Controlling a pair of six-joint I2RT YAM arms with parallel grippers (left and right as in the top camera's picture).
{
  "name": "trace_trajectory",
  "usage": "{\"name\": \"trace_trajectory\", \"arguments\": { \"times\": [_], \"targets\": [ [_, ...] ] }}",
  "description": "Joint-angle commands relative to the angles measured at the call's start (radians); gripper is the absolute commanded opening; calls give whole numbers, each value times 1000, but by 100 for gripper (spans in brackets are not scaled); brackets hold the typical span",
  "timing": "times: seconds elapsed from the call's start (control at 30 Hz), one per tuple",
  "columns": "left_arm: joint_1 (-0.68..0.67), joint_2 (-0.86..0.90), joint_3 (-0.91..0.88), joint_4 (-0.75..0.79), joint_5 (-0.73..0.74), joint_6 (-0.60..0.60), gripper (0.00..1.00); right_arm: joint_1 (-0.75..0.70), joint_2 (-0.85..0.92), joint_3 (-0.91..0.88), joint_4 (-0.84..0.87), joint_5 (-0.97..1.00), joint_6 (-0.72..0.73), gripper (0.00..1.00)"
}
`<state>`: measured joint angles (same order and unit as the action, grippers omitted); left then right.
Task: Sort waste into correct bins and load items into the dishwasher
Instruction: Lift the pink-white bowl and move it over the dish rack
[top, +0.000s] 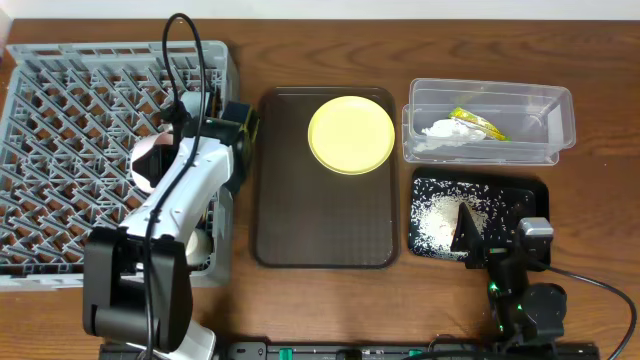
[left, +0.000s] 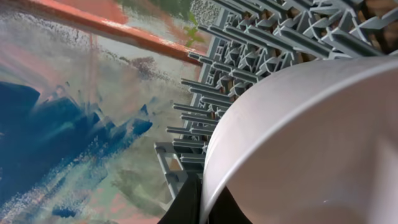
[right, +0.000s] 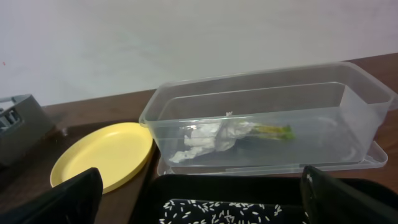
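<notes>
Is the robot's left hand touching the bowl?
Touching. The left wrist view shows the left gripper clamped on the rim of the bowl.

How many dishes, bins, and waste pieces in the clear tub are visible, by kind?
Dishes: 3 (yellow plate, bowl, white dish in rack)
Bins: 2 (clear tub, black tray)
Waste pieces in tub: 2 (wrapper, tissue)
Total: 7

Dish rack (top: 60, 150) at left, with a bowl (top: 150, 162) held by the left gripper (left: 202, 208) above its right part. Serving tray (top: 325, 230) in the middle, a plate (top: 351, 134) on its far end. At far right, a plastic tub (top: 560, 105) holds a tissue (top: 438, 130) and a snack wrapper (top: 480, 122), side by side. Just in front of the tub, a shallow tray (top: 530, 195) holds rice grains (top: 435, 222), mostly at its left.
</notes>
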<state>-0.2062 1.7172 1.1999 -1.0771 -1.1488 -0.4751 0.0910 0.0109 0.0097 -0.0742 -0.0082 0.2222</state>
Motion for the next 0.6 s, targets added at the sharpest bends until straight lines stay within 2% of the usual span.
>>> {"name": "trace_trajectory", "arguments": {
  "times": [0.0, 0.33, 0.53, 0.57],
  "targets": [
    [2, 2, -11, -20, 24, -24, 6, -5, -4, -4, 0, 4, -14, 99],
    [-80, -21, -11, -74, 23, -24, 8, -5, -4, -4, 0, 4, -14, 99],
    [-130, -116, -11, -74, 36, -24, 17, -5, -4, -4, 0, 4, -14, 99],
    [-131, -134, -11, -74, 43, -24, 22, -5, -4, -4, 0, 4, -14, 99]
  ]
}}
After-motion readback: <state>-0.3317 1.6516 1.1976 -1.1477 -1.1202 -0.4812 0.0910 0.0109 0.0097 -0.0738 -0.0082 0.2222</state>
